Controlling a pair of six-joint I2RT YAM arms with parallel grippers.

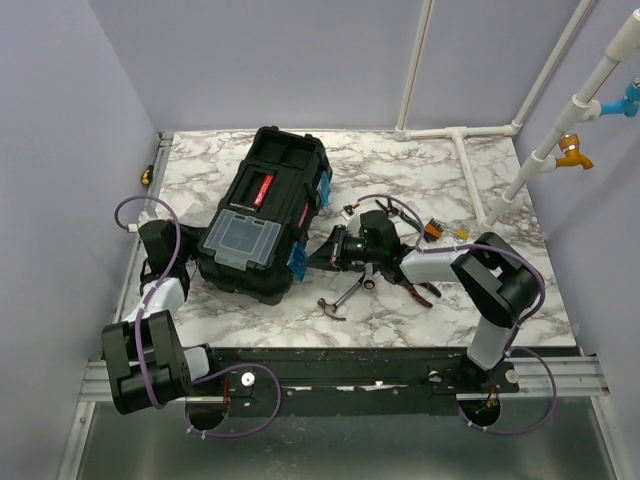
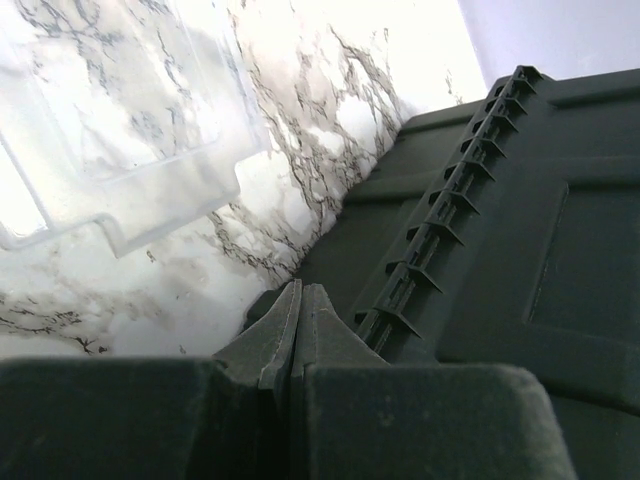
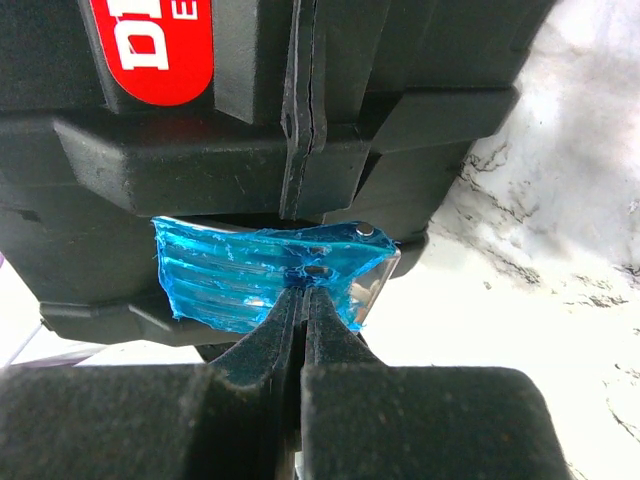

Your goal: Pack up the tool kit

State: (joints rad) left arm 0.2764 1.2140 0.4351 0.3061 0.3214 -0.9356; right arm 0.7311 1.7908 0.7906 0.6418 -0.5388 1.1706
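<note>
The black toolbox (image 1: 262,212) lies closed on the marble table, its red label (image 1: 262,188) and clear-lidded compartment (image 1: 240,235) facing up. My right gripper (image 1: 318,256) is shut, and its tips (image 3: 303,292) touch the blue-filmed metal latch (image 3: 255,268) on the box's near-right side, below the red label (image 3: 155,45). My left gripper (image 2: 297,298) is shut and holds nothing, low against the toolbox's left wall (image 2: 500,250). A hammer (image 1: 341,299) and red-handled pliers (image 1: 422,290) lie on the table under the right arm.
A second blue-filmed latch (image 1: 325,185) sits on the box's far right side. A small orange tool (image 1: 434,228) lies to the right, and a yellow-and-black screwdriver (image 1: 147,173) at the far left edge. A clear plastic tray (image 2: 120,130) rests beside the left gripper. White pipes (image 1: 470,150) cross the back right.
</note>
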